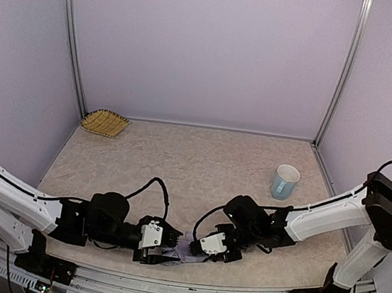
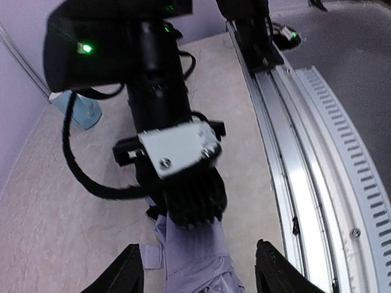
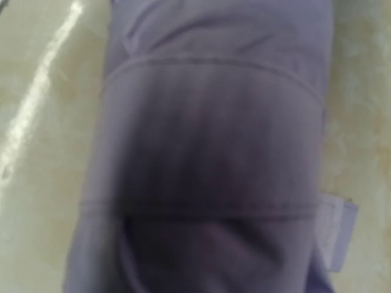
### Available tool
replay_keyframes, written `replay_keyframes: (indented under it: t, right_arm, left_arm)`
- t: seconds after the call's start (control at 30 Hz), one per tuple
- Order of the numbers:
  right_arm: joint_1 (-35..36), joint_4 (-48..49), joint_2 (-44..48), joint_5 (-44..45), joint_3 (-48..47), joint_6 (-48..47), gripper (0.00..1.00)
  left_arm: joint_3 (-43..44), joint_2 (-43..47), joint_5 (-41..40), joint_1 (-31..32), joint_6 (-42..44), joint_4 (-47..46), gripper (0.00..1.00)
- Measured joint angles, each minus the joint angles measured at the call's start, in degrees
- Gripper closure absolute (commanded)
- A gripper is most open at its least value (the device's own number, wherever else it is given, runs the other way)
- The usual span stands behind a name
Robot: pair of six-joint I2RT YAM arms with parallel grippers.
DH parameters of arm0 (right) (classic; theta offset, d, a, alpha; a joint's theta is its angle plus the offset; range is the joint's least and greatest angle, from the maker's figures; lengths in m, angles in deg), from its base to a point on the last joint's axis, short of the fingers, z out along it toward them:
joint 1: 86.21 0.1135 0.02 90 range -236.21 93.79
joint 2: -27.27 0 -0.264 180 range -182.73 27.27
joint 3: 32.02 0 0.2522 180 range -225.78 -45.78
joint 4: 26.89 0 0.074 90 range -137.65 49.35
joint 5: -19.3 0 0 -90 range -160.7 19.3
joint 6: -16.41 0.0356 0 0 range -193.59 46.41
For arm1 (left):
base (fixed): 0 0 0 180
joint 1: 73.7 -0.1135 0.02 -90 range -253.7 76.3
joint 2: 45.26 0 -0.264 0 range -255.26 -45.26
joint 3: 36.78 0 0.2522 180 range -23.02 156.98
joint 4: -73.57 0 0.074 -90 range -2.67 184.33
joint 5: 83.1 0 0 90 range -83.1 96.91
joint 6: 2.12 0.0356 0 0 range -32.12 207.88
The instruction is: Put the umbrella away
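Top external view: the umbrella (image 1: 186,254) lies folded at the near edge of the table (image 1: 201,161), between the two arms. The left gripper (image 2: 198,271) stands spread, a finger either side of the lavender fabric, seemingly not touching it. The right gripper (image 2: 194,213) sits on the bundle; whether it is clamped there I cannot tell. A cup (image 1: 285,181) stands well off right, a basket (image 1: 106,122) in the far left corner.

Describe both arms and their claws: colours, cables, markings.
The left arm and right arm have white links, black joints and looping black cables. The left claw and right claw are black, each with a white plate. The right's fingers are ribbed.
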Motion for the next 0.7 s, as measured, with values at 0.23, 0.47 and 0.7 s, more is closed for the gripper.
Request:
replay_keyframes:
  t: [0.23,0.47,0.7]
  right_arm:
    - [-4.8,-11.0,-5.2,-11.0,-8.2,2.1,1.00]
    - [-7.1,-16.6,-8.6,-16.9,-12.8,4.1,1.00]
    - [-9.3,-20.2,-11.2,-21.4,-15.7,7.2,0.88]
  left_arm:
    - [1.2,-12.0,-9.7,1.4,1.4,0.7,0.31]
    - [7.0,-22.2,-11.7,0.3,2.5,2.3,0.37]
    - [8.9,-22.8,-9.0,-2.3,1.4,5.3,0.64]
